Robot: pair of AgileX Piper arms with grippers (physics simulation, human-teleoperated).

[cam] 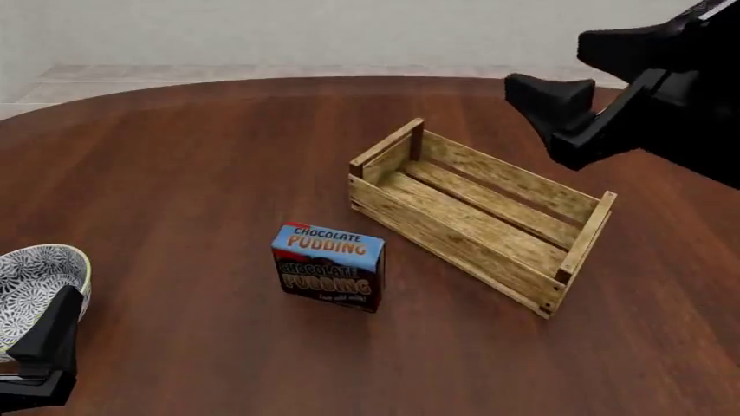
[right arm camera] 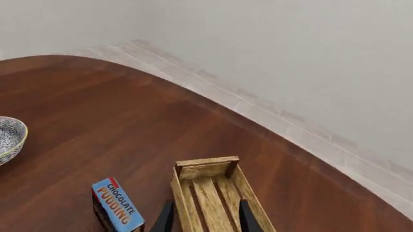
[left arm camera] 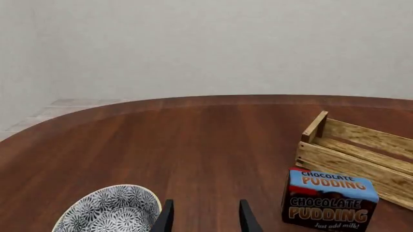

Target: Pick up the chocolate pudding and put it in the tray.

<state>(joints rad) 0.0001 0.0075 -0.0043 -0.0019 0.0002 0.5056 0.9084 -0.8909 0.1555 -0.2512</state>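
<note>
- The bowl (cam: pixel 35 282) was cut off by the front view's left edge; nothing was seen in it.
- The left gripper (left arm camera: pixel 205 216) was spread, grasping nothing.
- The pudding (cam: pixel 328 266) was stood on the table (cam: pixel 173 173), just beside the tray (cam: pixel 480 212).
- The tray was seen bare inside.
- The right gripper (right arm camera: pixel 204 216) was parted, unladen, above the tray.

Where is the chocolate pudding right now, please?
In the front view, the chocolate pudding stands on the table, just left of the tray, not touching it.
</note>
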